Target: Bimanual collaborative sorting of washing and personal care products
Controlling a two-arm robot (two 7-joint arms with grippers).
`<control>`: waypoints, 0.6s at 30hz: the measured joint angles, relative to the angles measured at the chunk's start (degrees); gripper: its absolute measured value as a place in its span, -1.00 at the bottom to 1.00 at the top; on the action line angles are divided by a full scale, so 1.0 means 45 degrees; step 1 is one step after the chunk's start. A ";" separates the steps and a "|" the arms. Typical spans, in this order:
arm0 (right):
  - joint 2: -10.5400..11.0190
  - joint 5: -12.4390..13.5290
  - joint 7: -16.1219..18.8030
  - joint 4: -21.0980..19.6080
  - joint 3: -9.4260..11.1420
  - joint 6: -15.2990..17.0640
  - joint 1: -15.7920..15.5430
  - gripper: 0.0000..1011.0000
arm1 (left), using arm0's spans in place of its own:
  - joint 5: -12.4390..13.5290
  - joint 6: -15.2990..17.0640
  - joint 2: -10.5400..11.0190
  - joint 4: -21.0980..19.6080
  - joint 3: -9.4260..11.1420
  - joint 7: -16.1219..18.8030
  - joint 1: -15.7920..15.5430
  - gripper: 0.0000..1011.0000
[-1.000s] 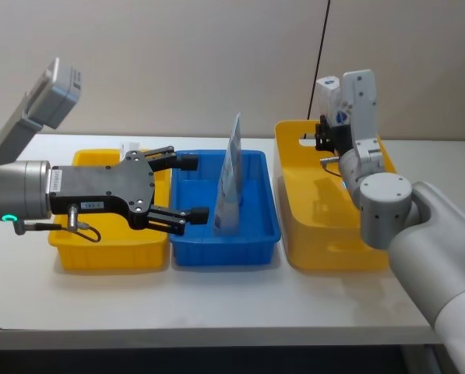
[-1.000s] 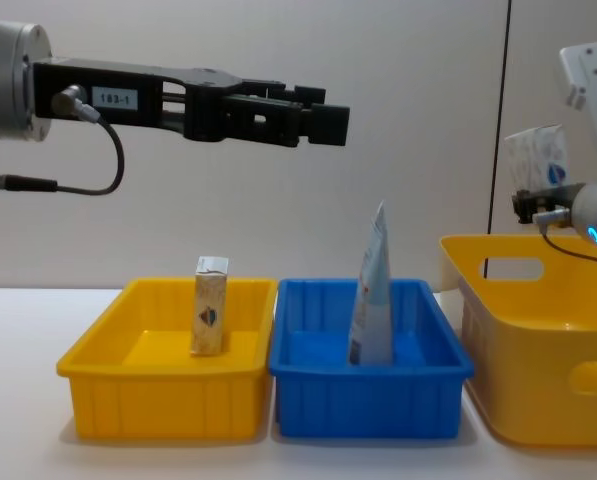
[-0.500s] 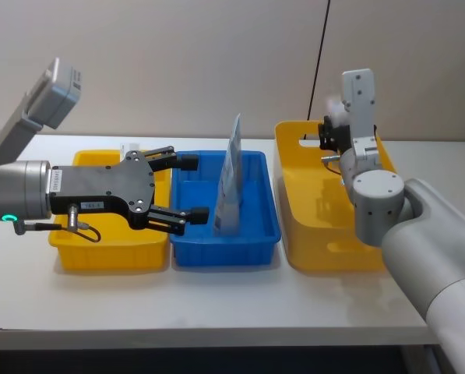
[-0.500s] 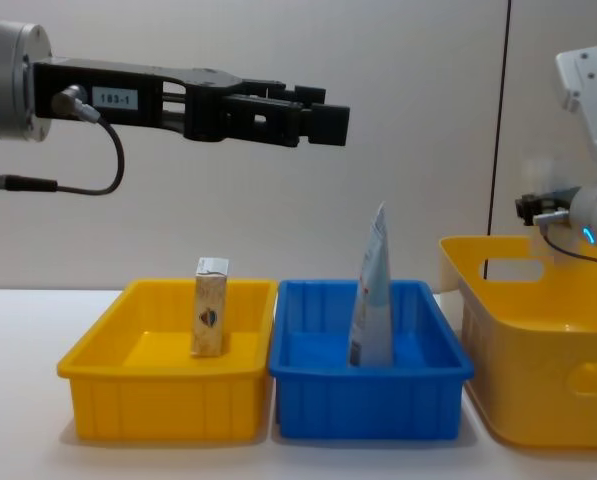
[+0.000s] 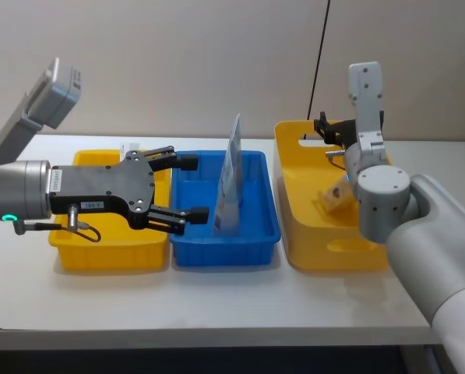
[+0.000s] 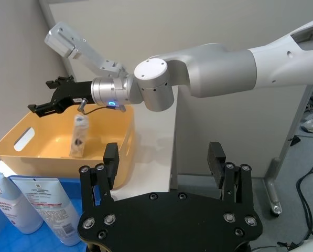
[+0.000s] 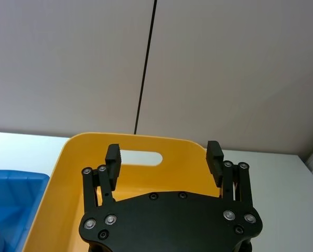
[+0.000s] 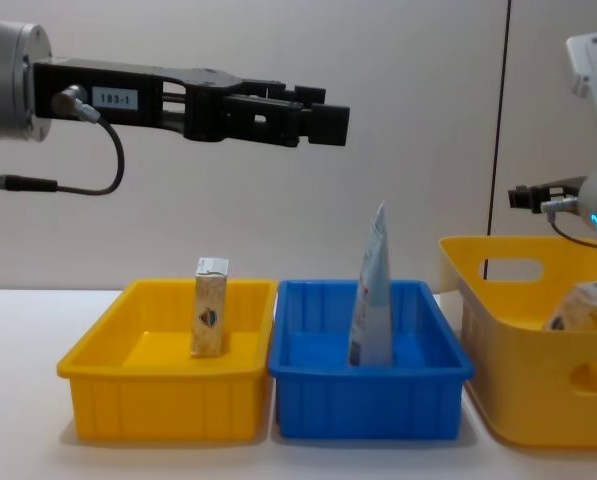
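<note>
From my station, I saw the left end effector [image 5: 191, 187] hanging above the line where the small yellow bin [image 5: 107, 253] met the blue bin [image 5: 224, 253], its fingers spread wide with nothing between them. In the chest view the same left end effector [image 8: 323, 118] sat high over both bins, well clear of what stood in them.

The right end effector [image 5: 325, 129] was over the far end of the large yellow bin [image 5: 294, 210], near its handle slot. Its fingers were parted and empty, as the right wrist view [image 7: 163, 155] made plain. The white pack [image 5: 337, 195] was inside that large bin, below the right end effector and apart from it. It was tilted, and I could not tell whether it lay settled on the bin floor. The chest view caught its top above the bin's near wall [image 8: 583, 305].

The beige carton [image 8: 209, 320] stood upright in the small yellow bin. The pale blue tube [image 5: 230, 183] stood on end in the blue bin, its narrow tip uppermost. All three bins sat side by side on the white surface [image 5: 216, 304].
</note>
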 joint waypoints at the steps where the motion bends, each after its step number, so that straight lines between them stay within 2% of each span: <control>1: 0.0041 0.0015 0.0014 -0.0249 0.0033 0.0088 -0.0109 0.93 | 0.0001 0.0000 0.0000 0.0000 0.0000 0.0000 0.0001 0.98; 2: 0.0062 0.0024 0.0034 -0.0368 0.0048 0.0132 -0.0164 0.99 | 0.0001 0.0000 0.0001 -0.0001 0.0001 0.0000 0.0000 0.98; 8: 0.0290 0.0164 0.0294 -0.1685 0.0167 0.0620 -0.0747 0.99 | 0.0000 0.0000 -0.0002 0.0000 0.0000 0.0000 0.0001 0.98; 9: 0.0290 0.0164 0.0294 -0.1685 0.0167 0.0620 -0.0747 0.99 | 0.0000 0.0000 -0.0002 0.0000 0.0000 0.0000 0.0001 0.98; 12: 0.0516 0.0324 0.0504 -0.3017 0.0277 0.1031 -0.1389 0.99 | 0.0001 0.0000 0.0001 0.0000 -0.0001 0.0000 0.0000 0.98; 14: 0.0602 0.0384 0.0582 -0.3531 0.0316 0.1175 -0.1645 0.99 | 0.0001 0.0000 0.0001 0.0000 0.0000 0.0000 0.0000 0.98; 15: 0.0707 0.0466 0.0670 -0.4169 0.0368 0.1373 -0.1981 0.99 | 0.0001 0.0000 0.0002 0.0000 -0.0001 0.0000 0.0000 0.98; 18: 0.0826 0.0572 0.0753 -0.4938 0.0431 0.1597 -0.2391 0.99 | 0.0000 0.0000 0.0000 0.0000 -0.0001 0.0000 0.0000 0.98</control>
